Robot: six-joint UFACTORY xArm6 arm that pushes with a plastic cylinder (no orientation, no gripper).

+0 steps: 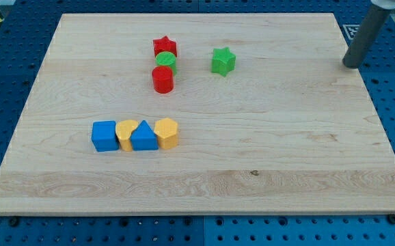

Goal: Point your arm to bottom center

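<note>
a pale wooden board (204,184) lies on a blue pegboard bench (6,75). my tip (351,65), a bare dark rod with no claw to open or close, stands at the view's upper right edge. bottom center lies empty; a leftward-drifting path risks striking the yellow hexagonal block (166,132).

My tip (351,65) sits at board's (286,157) 2 o'clock edge. I see open wood toward 6 o'clock; the row of blue cube (104,135) through yellow block (166,132) blocks 8 o'clock; green star (222,61) at 12.
</note>
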